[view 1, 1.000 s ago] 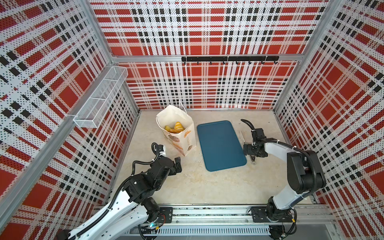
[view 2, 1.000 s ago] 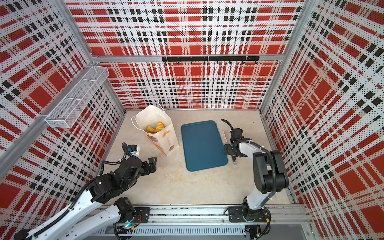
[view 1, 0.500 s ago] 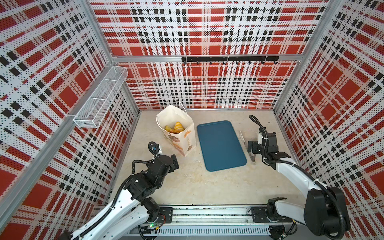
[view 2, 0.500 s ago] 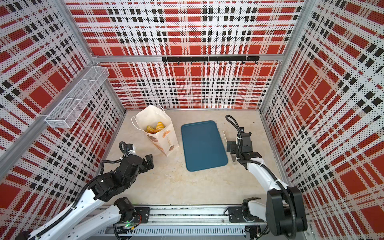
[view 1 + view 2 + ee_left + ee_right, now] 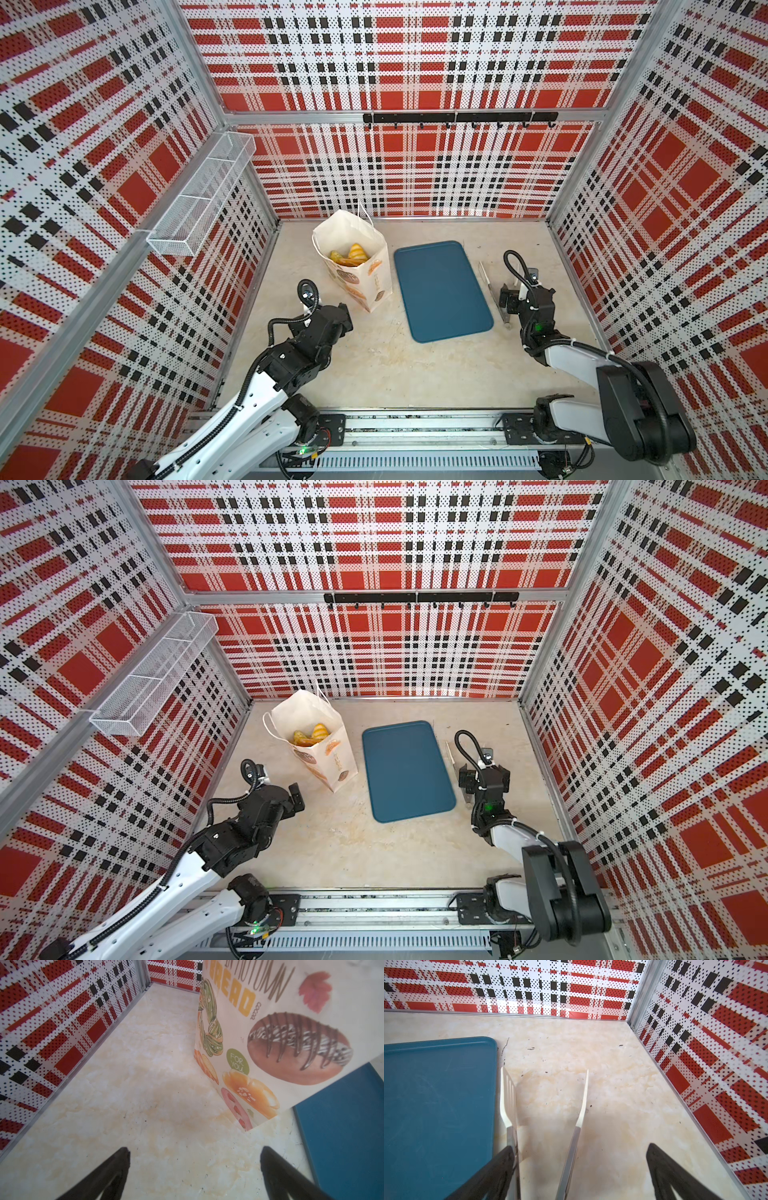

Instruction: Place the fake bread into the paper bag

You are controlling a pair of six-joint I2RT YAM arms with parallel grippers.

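The paper bag (image 5: 374, 282) stood upright left of centre, mouth up, bread (image 5: 357, 251) inside; left gripper (image 5: 194, 1149) and right gripper (image 5: 580, 1146) were wide open, holding nothing.

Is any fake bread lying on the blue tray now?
No: in a top view the blue tray shows a bare surface, and the visible fake bread sits inside the paper bag.

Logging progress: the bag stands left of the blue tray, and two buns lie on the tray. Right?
No: both top views show the tray bare. The fake bread lies inside the paper bag, which does stand left of the tray.
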